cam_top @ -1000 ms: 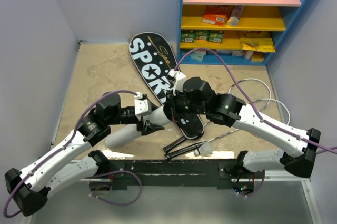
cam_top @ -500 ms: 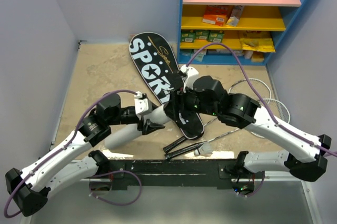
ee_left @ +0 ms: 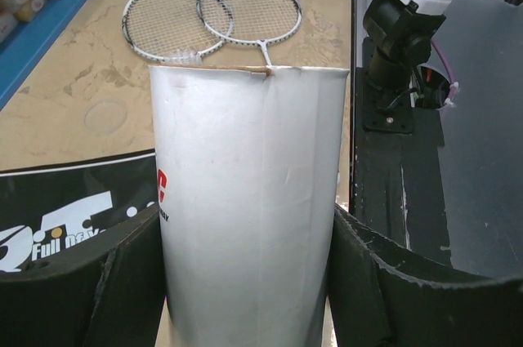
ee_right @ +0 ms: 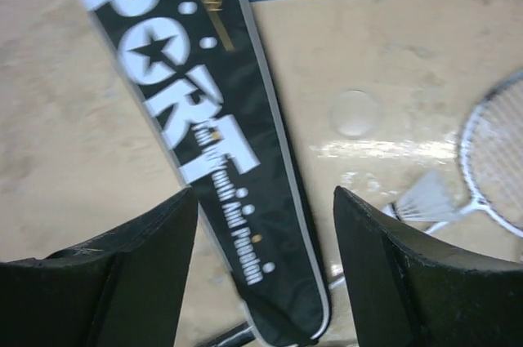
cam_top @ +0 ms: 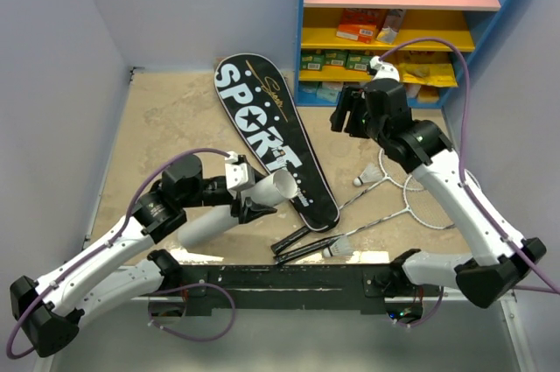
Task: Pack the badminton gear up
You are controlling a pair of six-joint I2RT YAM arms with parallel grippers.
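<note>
Now, your left pincer (ee_left: 245, 237) is clamped on the white tube (ee_left: 249, 151), its open mouth aimed toward the rackets (ee_left: 212, 12), probably ready to take a shuttlecock (ee_right: 425, 198) lying just beside them. Your right pincer (ee_right: 265, 200) hangs spread and empty to the right of the black bag (ee_right: 204, 143), flat on the tabletop (ee_right: 73, 159), SPORT facing up. The tube's red logo (ee_left: 161, 188) is too cropped to read.

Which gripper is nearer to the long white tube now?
Left. The left gripper is clamped around the white tube, a finger on each side. The right gripper hangs open far off, near the blue shelf.
</note>
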